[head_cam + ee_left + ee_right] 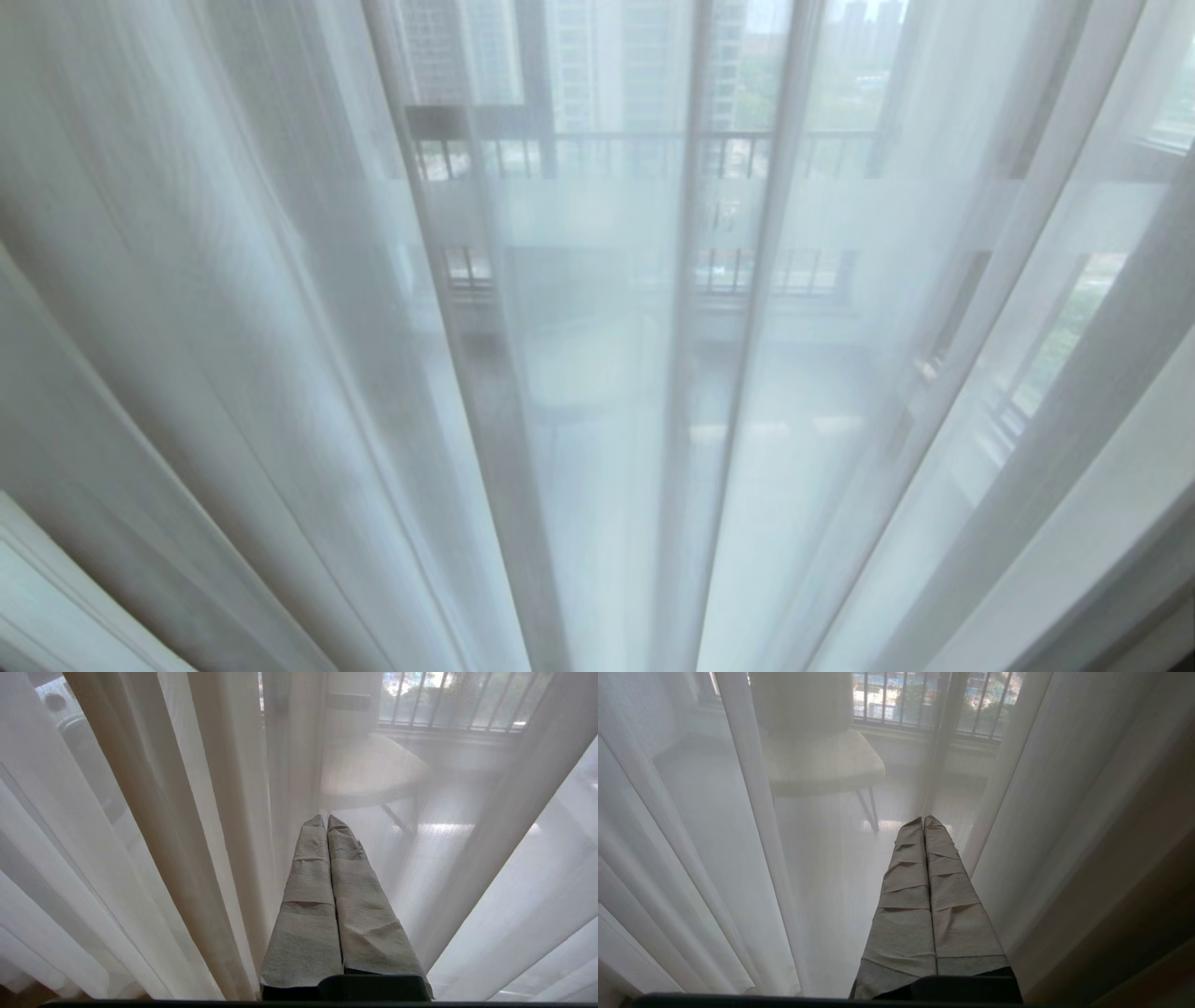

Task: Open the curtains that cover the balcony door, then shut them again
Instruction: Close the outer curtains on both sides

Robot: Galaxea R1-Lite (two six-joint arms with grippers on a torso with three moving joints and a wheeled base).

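Note:
White see-through sheers of the curtains [597, 392] hang shut in long folds across the whole head view. Neither arm shows there. In the left wrist view my left gripper [326, 819] is shut, its cloth-wrapped fingers [303, 914] pressed together and empty, tips close to a sheer fold [224, 812]. My right gripper [923, 819] is also shut and empty, pointing at the sheers [822, 868]. A darker tan drape [1148, 896] hangs just beside it. A dark upright of the balcony door [945, 728] shows dimly through the fabric.
Behind the sheers a pale chair [817, 760] stands on the balcony floor. A barred railing [653, 154] and tall buildings lie beyond it. Curtain folds close in on both sides of each gripper.

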